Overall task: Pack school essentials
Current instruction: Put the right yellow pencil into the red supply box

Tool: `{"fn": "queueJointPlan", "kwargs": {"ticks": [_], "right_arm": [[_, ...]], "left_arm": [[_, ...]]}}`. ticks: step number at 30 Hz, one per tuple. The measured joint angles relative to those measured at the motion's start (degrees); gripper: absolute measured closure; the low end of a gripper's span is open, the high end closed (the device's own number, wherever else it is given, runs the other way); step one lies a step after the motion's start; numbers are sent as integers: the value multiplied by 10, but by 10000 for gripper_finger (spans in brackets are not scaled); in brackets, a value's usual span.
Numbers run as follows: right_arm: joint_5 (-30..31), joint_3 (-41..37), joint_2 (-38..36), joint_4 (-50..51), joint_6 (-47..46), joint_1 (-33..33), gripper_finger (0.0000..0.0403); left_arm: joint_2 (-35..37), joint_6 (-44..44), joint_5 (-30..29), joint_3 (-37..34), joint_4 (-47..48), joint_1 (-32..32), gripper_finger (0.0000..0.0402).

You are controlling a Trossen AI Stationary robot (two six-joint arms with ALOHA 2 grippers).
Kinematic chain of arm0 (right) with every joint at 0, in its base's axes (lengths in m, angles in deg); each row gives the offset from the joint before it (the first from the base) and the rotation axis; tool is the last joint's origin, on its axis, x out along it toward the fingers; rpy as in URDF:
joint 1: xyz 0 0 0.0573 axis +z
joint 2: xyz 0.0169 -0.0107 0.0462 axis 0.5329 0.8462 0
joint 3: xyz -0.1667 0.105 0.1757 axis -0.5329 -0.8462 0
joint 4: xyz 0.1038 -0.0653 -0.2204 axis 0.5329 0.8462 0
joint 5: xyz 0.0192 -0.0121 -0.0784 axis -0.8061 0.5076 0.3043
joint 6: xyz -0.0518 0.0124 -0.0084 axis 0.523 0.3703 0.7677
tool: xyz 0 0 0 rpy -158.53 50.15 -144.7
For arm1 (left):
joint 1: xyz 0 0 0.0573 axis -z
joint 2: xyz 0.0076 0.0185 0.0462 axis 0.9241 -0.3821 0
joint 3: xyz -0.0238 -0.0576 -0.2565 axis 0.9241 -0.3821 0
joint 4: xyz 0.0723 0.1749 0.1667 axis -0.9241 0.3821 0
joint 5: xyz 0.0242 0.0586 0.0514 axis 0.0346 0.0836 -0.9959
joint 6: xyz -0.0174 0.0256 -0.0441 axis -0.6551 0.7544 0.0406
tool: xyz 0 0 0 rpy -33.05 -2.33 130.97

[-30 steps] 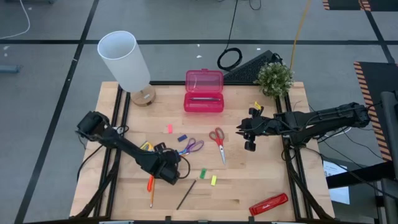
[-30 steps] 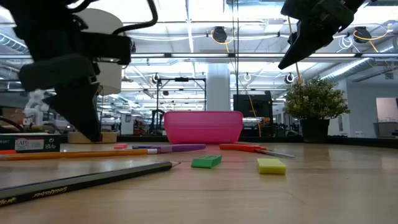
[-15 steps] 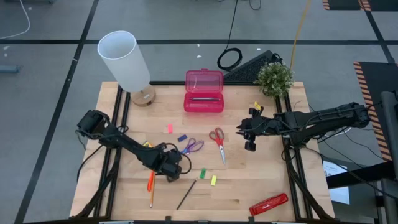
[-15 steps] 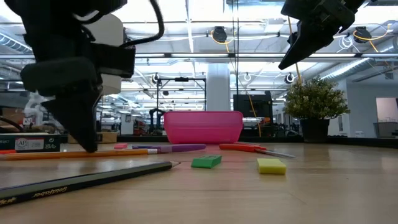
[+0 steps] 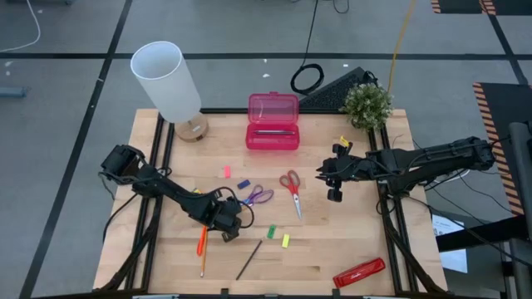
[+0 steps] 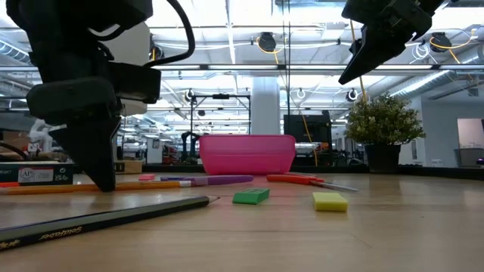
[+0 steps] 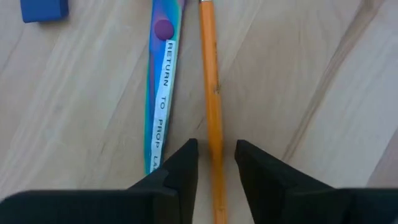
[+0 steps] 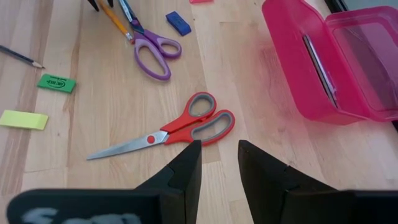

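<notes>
Left tool [image 5: 226,226] lowered, fingers apart astride orange pencil [image 7: 211,99], right tool [image 5: 333,184] hovering, parted

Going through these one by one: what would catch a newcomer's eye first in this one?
First, the left gripper, low over the table's front left with its open fingers either side of the orange pencil, right beside the purple scissors. Next, the open pink case at the back centre and the tall white cylinder at the back left. The right gripper waits raised near the red scissors.
</notes>
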Motion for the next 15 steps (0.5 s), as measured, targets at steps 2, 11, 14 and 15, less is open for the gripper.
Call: {"fn": "queueJointPlan", "kwargs": {"ticks": [2,11,14,15], "right_arm": [[0,0,0,0,0,0,303],[0,0,0,0,0,0,303],[0,0,0,0,0,0,303],[0,0,0,0,1,0,303]], "left_arm": [[0,1,-2,0,-3,0,311],[-1,7,-8,0,-10,1,373],[-1,7,-10,0,-10,1,373],[-2,7,-11,0,-10,1,371]]}}
